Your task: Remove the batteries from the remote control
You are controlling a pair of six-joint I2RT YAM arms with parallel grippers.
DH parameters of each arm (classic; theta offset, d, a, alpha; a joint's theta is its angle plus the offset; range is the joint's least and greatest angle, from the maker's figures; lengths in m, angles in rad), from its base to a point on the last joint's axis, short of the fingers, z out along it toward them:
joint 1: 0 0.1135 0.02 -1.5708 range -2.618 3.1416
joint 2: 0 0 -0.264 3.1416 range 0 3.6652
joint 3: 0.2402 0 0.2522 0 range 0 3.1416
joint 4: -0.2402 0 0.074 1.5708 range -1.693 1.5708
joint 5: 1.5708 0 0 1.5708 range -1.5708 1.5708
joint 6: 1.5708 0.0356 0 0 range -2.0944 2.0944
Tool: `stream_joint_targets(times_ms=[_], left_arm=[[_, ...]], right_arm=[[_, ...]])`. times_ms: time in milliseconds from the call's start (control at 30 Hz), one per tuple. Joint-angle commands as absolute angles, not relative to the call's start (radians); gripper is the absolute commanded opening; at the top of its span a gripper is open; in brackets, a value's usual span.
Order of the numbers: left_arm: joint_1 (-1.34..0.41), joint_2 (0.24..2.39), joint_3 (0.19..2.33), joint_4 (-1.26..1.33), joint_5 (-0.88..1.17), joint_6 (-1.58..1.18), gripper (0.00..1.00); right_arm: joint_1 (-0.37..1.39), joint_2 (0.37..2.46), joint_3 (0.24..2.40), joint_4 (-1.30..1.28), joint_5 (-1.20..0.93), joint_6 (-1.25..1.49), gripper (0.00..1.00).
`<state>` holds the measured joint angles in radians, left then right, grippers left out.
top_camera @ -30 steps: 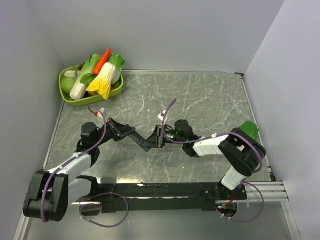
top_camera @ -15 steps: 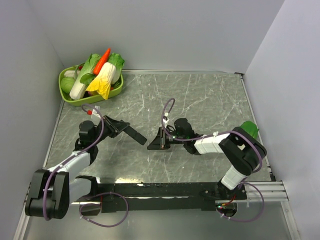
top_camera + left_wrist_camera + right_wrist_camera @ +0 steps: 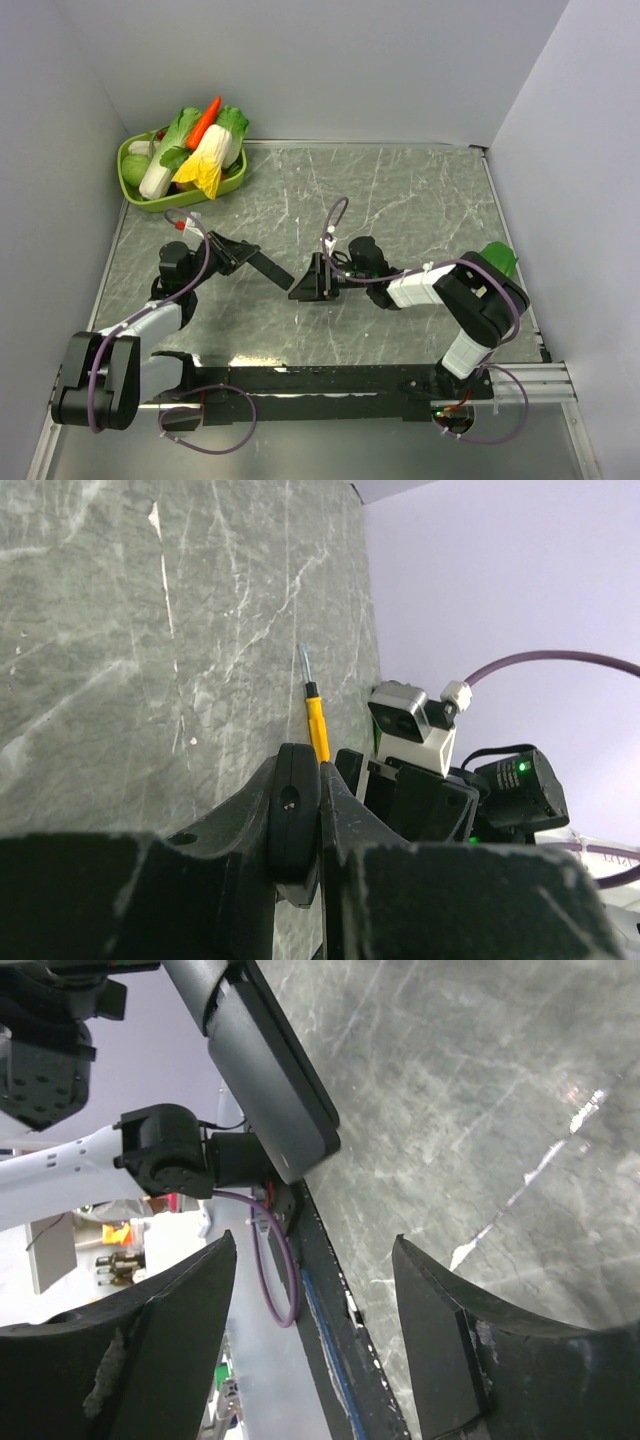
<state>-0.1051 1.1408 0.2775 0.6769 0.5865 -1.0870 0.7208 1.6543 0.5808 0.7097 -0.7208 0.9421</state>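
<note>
The remote control (image 3: 272,270) is a slim black bar held off the table by my left gripper (image 3: 243,258), which is shut on its near end. In the left wrist view its end (image 3: 296,815) sits clamped between the fingers of the left gripper (image 3: 310,780). A small yellow stick (image 3: 318,730) with a thin metal tip lies on the table just beyond. My right gripper (image 3: 308,282) is open and empty, just right of the remote's free end. In the right wrist view the right gripper (image 3: 312,1260) stands wide apart, with the remote (image 3: 275,1085) up and to the left.
A green basket (image 3: 190,205) of toy vegetables stands at the back left corner. A green leafy item (image 3: 497,260) lies at the right edge by the right arm. Grey walls close in the marble table on three sides. A black rail (image 3: 320,380) runs along the front.
A second ago both grippers met at the remote. The left gripper has since drawn back left with it, and the right gripper is now apart from it, open.
</note>
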Motion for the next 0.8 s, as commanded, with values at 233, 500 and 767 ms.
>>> stream_joint_targets(times_ms=[233, 500, 767], left_arm=[[-0.147, 1.138, 0.233, 0.831, 0.632, -1.147, 0.01], [-0.15, 1.147, 0.241, 0.861, 0.65, -1.187, 0.01], [-0.144, 1.109, 0.319, 0.669, 0.584, -1.085, 0.01]], right_arm=[[0.716, 1.69, 0.729, 0.684, -0.739, 0.93, 0.73], [0.716, 1.723, 0.744, 0.716, -0.744, 0.949, 0.52], [0.7, 1.695, 0.663, 0.71, -0.718, 0.927, 0.1]])
